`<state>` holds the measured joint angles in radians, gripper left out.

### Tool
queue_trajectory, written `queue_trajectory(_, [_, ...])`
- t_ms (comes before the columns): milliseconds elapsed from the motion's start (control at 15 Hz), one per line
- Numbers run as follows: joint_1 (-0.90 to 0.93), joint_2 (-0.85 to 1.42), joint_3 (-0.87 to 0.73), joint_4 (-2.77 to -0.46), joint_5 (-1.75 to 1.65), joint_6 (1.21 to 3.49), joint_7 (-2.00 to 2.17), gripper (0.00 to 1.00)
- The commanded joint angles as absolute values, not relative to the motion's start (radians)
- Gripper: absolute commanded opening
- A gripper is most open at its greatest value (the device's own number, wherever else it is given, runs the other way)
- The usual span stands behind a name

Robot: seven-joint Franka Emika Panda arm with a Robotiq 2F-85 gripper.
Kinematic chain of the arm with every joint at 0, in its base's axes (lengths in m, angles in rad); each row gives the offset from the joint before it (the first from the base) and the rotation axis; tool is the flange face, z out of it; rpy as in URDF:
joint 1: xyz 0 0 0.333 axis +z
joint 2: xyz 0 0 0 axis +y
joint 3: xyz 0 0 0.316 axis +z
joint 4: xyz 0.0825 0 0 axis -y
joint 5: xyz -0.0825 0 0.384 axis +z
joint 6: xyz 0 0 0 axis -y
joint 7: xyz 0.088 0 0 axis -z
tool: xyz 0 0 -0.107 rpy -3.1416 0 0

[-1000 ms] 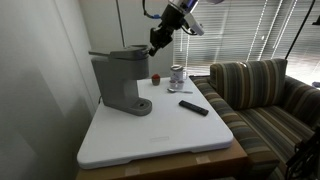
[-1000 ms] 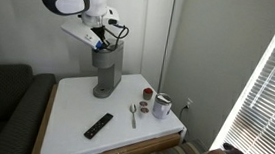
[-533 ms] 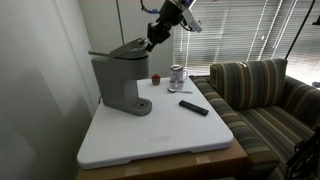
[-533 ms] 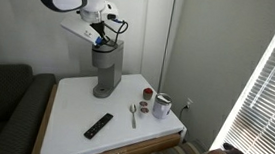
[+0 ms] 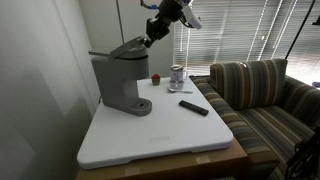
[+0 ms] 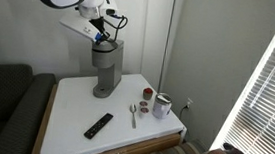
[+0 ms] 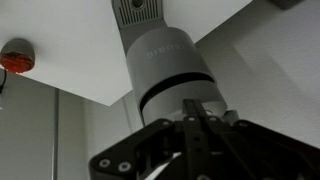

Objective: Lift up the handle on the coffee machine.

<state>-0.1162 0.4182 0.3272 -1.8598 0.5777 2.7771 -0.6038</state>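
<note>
- An exterior view sits close to the white table (image 5: 150,140), level with the coffee machine (image 5: 120,80), facing a striped couch (image 5: 260,90) and blinds (image 5: 240,30).
- An exterior view stands higher and farther back, facing a wall corner.
- Both exterior views share the table and the coffee machine.
- My wrist view looks past my gripper (image 7: 197,115) at the coffee machine, close up.

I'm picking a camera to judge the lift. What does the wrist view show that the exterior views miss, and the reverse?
Only the wrist view: the claw close up, its fingers near together above the coffee machine, seen from overhead. Whether they pinch anything is unclear.
Only the exterior views: the handle seen side-on and tilted up, the black remote, a spoon, a metallic cup and the striped sofa.
Shared: the coffee machine, with the claw at its top.
</note>
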Motion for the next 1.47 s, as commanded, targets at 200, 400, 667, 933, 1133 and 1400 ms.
queue_trajectory(200, [-0.136, 0.37, 0.347, -1.904, 0.604, 2.82, -0.655, 0.0])
queue_trajectory(400, [-0.132, 0.366, 0.342, -1.902, 0.597, 2.818, -0.65, 0.0])
queue_trajectory(667, [-0.12, 0.372, 0.33, -1.892, 0.575, 2.808, -0.635, 0.0])
queue_trajectory(933, [-0.11, 0.368, 0.32, -1.888, 0.547, 2.803, -0.621, 0.0])
queue_trajectory(1133, [-0.102, 0.358, 0.312, -1.892, 0.513, 2.804, -0.607, 0.0])
queue_trajectory(1400, [-0.109, 0.388, 0.323, -1.871, 0.523, 2.794, -0.615, 0.01])
